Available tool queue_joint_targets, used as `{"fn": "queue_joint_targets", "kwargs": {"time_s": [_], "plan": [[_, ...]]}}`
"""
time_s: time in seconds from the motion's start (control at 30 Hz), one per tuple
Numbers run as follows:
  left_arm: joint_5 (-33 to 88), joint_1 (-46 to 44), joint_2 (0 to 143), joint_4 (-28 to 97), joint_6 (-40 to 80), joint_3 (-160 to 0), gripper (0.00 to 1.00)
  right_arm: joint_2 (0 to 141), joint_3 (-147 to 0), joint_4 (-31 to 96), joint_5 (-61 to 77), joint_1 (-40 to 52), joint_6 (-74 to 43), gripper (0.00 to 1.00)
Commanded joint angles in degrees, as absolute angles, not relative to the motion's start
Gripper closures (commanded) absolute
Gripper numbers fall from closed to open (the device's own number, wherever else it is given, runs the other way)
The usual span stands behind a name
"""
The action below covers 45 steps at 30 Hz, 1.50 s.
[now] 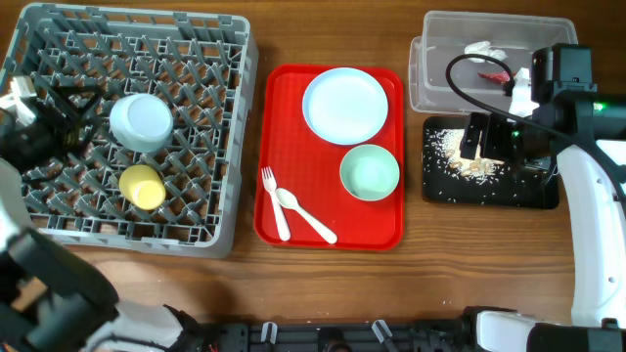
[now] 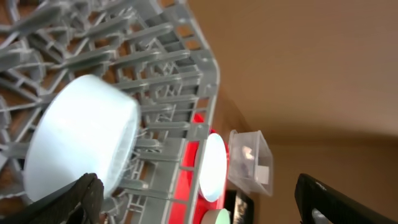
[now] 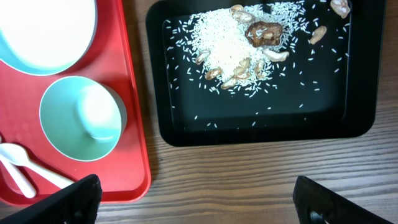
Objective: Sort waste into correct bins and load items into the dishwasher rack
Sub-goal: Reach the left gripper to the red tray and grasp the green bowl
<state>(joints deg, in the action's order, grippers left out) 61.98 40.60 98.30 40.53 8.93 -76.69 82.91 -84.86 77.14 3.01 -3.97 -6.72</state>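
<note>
- Ahead of the left fingers [image 2: 71, 198], which are spread wide with nothing between them, a blue-white bowl [image 2: 81, 140] sits mouth-down on the pegs of the rack [image 2: 180, 93]; its rim lies just beside one fingertip; whether they touch cannot be told
- Near that bowl, off to one side of the same fingers, a yellow cup [image 1: 143, 186] also sits among the pegs
- Beyond the rack from the left fingers, a red tray [image 1: 284, 117] lies on the worktop [image 1: 323, 284]; it carries a plate [image 1: 344, 105], a green bowl [image 1: 369, 171] standing upright just beside the plate, and a white fork [image 1: 275, 205] and spoon [image 1: 311, 223] lying side by side at the end nearer the rack
- Over the worktop beside the red tray, the right fingers [image 3: 339, 202] are parted as well and hold nothing
- Straight ahead of the right fingers lies the black tray [image 3: 292, 121]; rice [image 3: 227, 50] is heaped at its far end with brown bits [image 3: 262, 32] on and around the heap; loose grains are scattered over the rest of it
- Ahead and to the left of these fingers are the green bowl and, past it, the plate; the spoon lies near the left fingertip
- Past the black tray from the right fingers stands the tub [image 1: 435, 93], just beside it; a tissue [image 1: 484, 47] and a red wrapper [image 1: 494, 74] lie inside
</note>
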Motion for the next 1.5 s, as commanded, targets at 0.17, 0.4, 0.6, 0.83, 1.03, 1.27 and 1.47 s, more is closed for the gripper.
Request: {"fn": "queue_joint_targets", "kwargs": {"time_s": [0.17,0.4,0.6,0.83,1.03,1.27,1.47], "plan": [[40.2,20.7,81.7,43.5,9.6,-77.4,0.00,81.8,-85.9,78.2,-1.3,-4.2,-9.6,0.00],[22.2,-10.7,81.7,38.9,9.6,-77.4,0.00,81.7,-85.9,81.4,-15.4,-4.7,-22.2,0.00],[7.4,-33.1,88.8,32.6,9.4,-77.4,0.00,81.7,-85.9,80.6,-8.4,-13.1,-22.2,0.00],[1.1,-47.8,101.7,26.6,9.1,-77.4,0.00,81.8,-85.9,79.1,4.9,-22.2,-16.4,0.00],[-5.9,-52.6,111.4,25.0,6.8,-77.4,0.04,81.8,-85.9,79.1,4.8,-22.5,-16.4,0.00],[-5.8,-52.7,117.1,25.9,6.8,-77.4,0.40,81.8,-85.9,78.9,4.8,-22.5,-16.4,0.00],[-5.9,-52.7,117.0,25.9,6.8,-77.4,0.96,81.8,-85.9,79.0,4.8,-22.5,-16.4,0.00]]}}
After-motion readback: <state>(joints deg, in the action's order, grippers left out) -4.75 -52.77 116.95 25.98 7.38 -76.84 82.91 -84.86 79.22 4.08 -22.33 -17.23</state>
